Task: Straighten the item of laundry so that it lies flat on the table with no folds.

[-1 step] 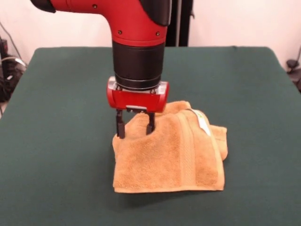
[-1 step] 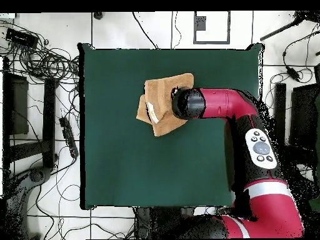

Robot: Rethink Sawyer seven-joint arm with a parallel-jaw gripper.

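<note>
A: Where the arm (image 1: pixel 136 42) drops from 12 o'clock in the front view, its gripper (image 1: pixel 135 128) meets the hand towel (image 1: pixel 174 155); the two black fingers (image 1: pixel 121 126) stand wide apart, tips pressed into the raised terry at the towel's 10 o'clock corner; cloth sits between them, though whether it is truly pinched I cannot tell.

B: Noted; towel position?

A: Front view: roughly mid-table (image 1: pixel 56 141), slightly toward 6 o'clock; orange-tan, folded over itself, not flat; a woven band (image 1: pixel 187 150) runs from 12 to 6 o'clock across the upper layer; white tag (image 1: pixel 203 121) at the 1 o'clock edge; a second bunched layer pokes out at 3 o'clock.

B: Overhead check?

A: Towel (image 2: pixel 164 119) lies a little toward 12 o'clock of the green table's (image 2: pixel 125 169) centre; the arm (image 2: pixel 219 105) reaches in from 3 o'clock and its black wrist end covers the towel's 3 o'clock side; gripper itself hidden beneath the wrist; tag (image 2: pixel 153 114) visible toward 9 o'clock; cables (image 2: pixel 44 59) on the floor at 10 o'clock, right up to the table's edge.
</note>
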